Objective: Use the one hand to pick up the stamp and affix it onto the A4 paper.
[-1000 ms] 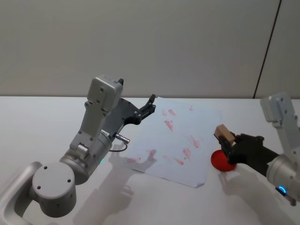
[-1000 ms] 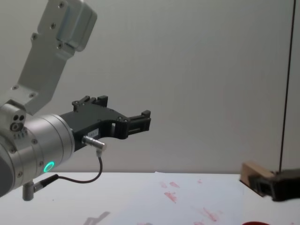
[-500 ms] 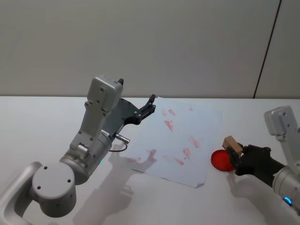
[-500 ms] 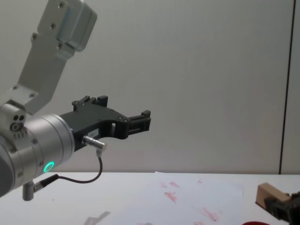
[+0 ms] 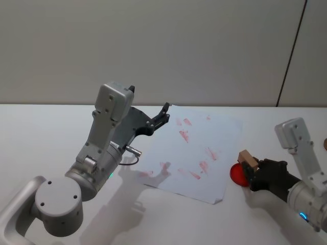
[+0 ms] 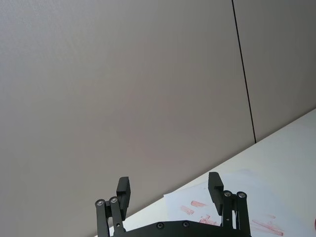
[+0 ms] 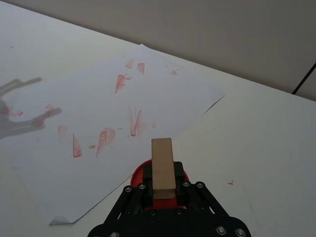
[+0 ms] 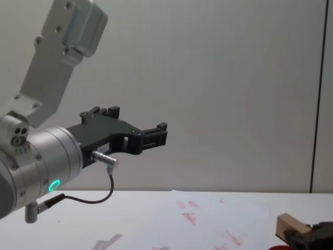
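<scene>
Nearest the robot, at the right of the white table, the right gripper reaches in low from the right edge, its black fingers clamped together on the stamp. That small tan wooden block stands up between the fingers, tilted slightly, directly over a round red ink pad. Whether the block touches the pad cannot be told. From the right wrist view, the stamp sits upright in the jaws with the red pad showing just beneath it.

Just beside the pad, toward the middle of the table, lies the A4 paper, a flat white sheet marked with several reddish-pink stamp prints. One near corner is slightly folded.

At the left, the left gripper is held raised above the table, near the paper's far left edge. Its arm bends upward at the wrist and points forward. Its two black fingers stand well apart, holding nothing. Beyond everything is a plain grey wall.
</scene>
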{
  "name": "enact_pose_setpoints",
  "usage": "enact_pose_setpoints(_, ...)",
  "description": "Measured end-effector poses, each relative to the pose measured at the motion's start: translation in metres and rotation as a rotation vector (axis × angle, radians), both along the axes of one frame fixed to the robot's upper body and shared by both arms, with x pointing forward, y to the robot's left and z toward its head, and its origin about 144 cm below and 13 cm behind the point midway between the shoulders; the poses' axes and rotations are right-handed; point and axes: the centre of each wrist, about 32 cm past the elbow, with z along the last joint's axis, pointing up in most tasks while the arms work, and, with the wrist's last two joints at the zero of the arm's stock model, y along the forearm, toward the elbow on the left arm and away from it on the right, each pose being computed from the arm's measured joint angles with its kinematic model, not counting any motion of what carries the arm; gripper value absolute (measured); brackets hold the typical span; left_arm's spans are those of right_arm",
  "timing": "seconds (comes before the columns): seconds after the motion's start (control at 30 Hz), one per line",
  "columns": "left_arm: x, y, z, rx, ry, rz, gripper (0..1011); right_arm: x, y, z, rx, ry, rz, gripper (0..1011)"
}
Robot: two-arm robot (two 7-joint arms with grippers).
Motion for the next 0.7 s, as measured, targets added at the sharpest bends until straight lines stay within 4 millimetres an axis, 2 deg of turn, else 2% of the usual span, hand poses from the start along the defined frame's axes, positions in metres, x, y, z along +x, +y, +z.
enact_pose_setpoints(0.57,0.0,0.0,0.0,0.0,0.0,0.0,1003,0.011,0.006,-0.004,-0.022,0.004,0.001,223)
enact_pose_setpoints(0.7,0.0,0.0,0.0,0.0,0.0,0.0,1003,0.012,0.007,-0.004,-0.025,0.005,0.001,333)
